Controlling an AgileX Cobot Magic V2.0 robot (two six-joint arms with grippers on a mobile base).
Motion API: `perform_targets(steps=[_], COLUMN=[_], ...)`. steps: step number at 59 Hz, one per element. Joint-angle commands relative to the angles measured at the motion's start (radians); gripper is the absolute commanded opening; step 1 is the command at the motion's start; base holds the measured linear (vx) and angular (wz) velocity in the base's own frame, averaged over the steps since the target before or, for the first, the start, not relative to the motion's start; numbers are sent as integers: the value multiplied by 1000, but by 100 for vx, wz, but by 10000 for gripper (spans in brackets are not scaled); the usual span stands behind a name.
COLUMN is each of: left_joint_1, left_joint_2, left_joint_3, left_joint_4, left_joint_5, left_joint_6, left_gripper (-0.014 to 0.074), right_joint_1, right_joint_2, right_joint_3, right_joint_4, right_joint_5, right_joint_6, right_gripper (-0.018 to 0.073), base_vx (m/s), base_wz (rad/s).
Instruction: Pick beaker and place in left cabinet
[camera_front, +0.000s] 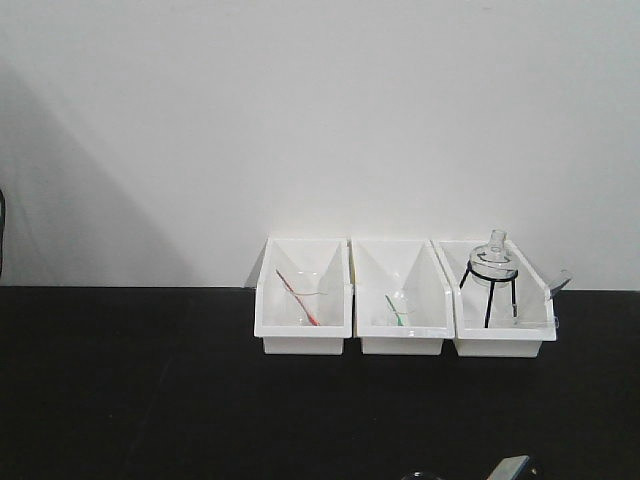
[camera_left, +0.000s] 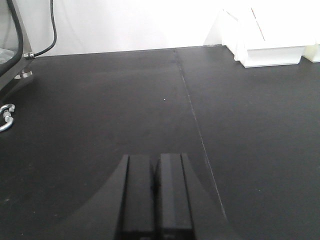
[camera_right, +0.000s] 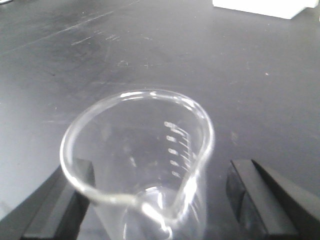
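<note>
Right pincer (camera_right: 160, 192): released, straddling beaker (camera_right: 137, 145); not yet gripped.
Left pincer (camera_left: 155, 200): clenched, empty.
Remaining: grasp, lift, place; cabinet unseen.

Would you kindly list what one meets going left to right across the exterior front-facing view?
left bin with a red stick → middle bin with a green stick → right bin holding a flask on a black tripod

Plain white wall (camera_front: 300, 100) behind a matte black tabletop (camera_front: 130, 380).
</note>
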Motion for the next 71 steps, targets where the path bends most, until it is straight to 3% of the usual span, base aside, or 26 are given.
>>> perform_targets(steps=[1,9,15,31,46,71], left_joint_1=[0,0,0,0,0,0], left_joint_2=[-16,-16,-16,-16,-16,-16], left_joint_3=[-16,-16,-16,-16,-16,-16], left_joint_4=[1,1,1,1,1,1], left_joint_5=[-77,-77,-77,-77,-77,-77], left_joint_6=[-4,-4,-4,-4,-4,-4], left_gripper=[4,4,4,4,4,4], right_joint_1=[37,80,88,84,83,83], right_joint_2=[-24,-12,-12,-14,-117,-704], right_joint_3=[-38,-65,-66,-66,-66,-66], right_joint_4=[5,51,100,116,115,106], right_joint_5=[-207,-207,-207,-207,-81,619], right_joint_6=[-6,-5,-5,1,187,387], right_gripper=[592,565,466,-15,-5,-4], base_vx=[0,0,0,0,0,0], base_wz=[0,0,0,0,0,0])
